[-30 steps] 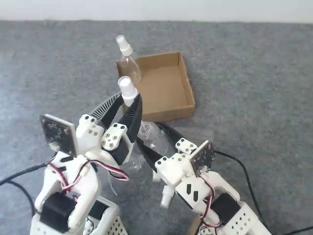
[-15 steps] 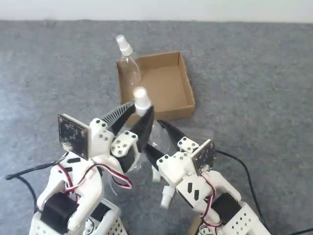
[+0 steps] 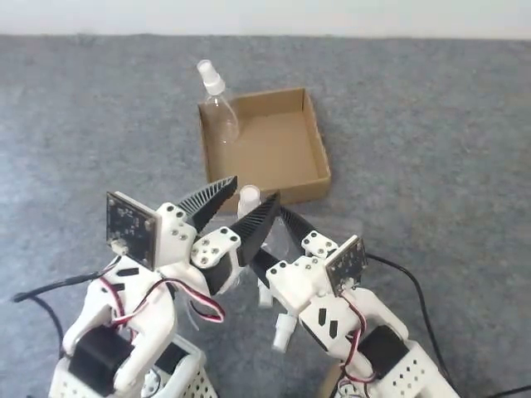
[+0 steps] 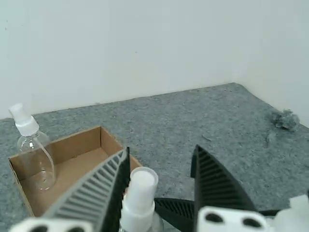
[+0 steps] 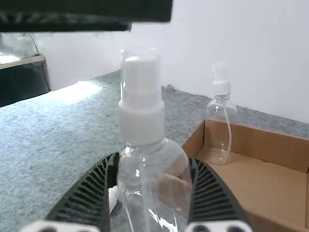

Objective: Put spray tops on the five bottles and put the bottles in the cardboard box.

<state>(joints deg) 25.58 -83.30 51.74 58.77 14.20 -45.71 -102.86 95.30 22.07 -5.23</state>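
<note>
Pinching the bottle [image 5: 152, 186] in my right pincer [image 5: 153, 164], I held it upright so it could not tip. My left pincer [image 3: 255, 189] was spread around its spray top [image 3: 248, 197], just near of the cardboard box [image 3: 319, 153].

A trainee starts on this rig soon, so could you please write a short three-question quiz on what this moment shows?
1. True or false: one spray-topped bottle stands in a corner of the cardboard box.
2. The right claw is: A open and bare; B shut on a clear bottle; C shut on a loose cap.
3. Fill in: the left claw stands ____ on either side of that bottle's white spray top.
Key: 1 true; 2 B; 3 open.
</note>
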